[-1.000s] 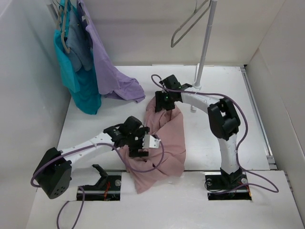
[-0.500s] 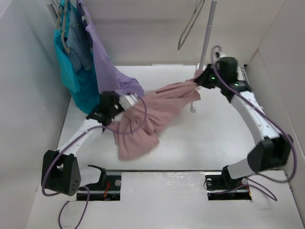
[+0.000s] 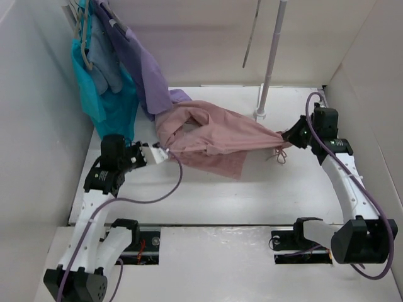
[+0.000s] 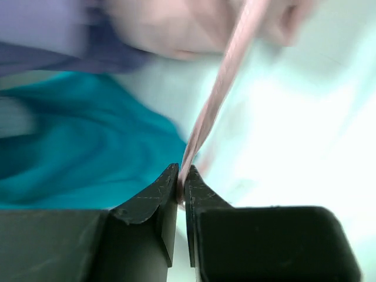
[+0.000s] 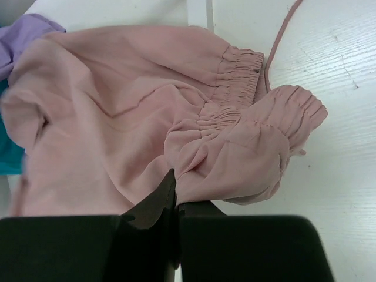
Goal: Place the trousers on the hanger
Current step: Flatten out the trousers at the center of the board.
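Between arms | 1 trousers (image 3: 214, 135) taut | left end effector (image 3: 165, 153), right end effector (image 3: 288, 137): both clamped on it | 1 hanger (image 3: 250, 38)

The left hand (image 4: 181, 187) pinches a thin pink edge of the trousers (image 4: 220, 88) — jaws closed tight on it — with blurred teal cloth (image 4: 82, 150) left, pale desk (image 4: 294, 129) right.

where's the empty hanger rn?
Top view, upper middle: the hanger hangs edge-on just left of the white pole, above and behind the trousers.
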Controlling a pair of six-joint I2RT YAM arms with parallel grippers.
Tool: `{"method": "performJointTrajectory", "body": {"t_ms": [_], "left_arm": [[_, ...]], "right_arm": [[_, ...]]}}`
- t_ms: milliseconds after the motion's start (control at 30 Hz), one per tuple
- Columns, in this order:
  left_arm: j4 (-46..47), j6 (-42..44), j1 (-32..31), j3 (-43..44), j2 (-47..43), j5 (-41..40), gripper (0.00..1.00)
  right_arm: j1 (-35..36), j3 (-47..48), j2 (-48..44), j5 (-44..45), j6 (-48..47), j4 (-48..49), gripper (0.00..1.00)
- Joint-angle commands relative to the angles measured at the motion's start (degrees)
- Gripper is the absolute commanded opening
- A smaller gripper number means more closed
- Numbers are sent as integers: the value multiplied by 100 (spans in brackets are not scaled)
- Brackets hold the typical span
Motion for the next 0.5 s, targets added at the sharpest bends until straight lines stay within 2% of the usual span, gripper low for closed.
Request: {"method": "performJointTrajectory", "body": {"t_ms": [0, 67, 133, 233, 267, 333, 467], "left_arm": [[-441, 425, 24, -495, -410, 113, 7], [-211, -64, -28, -566, -411, 113, 7], [140, -531, -29, -514, -80, 52, 23], [195, -1068, -204, -181, 440, 51, 68], [195, -1192, -396, -32, 798, 51, 86], [195, -1525, -643, 109, 1169, 51, 98], [351, -2088, -1530, 374, 2075, 385, 100]], "right_arm": [[-120, 367, -241, 376, -98, 63, 0], [-59, 866, -241, 297, -230, -191, 0], [134, 1184, -311, 463, -414, -332, 0], [713, 1467, -609, 998, -529, -386, 0], [985, 1545, -758, 1287, -529, -386, 0], [1154, 1676, -829, 1465, -529, -386, 0], [1321, 2151, -716, 1711, -529, -438, 0]]}}
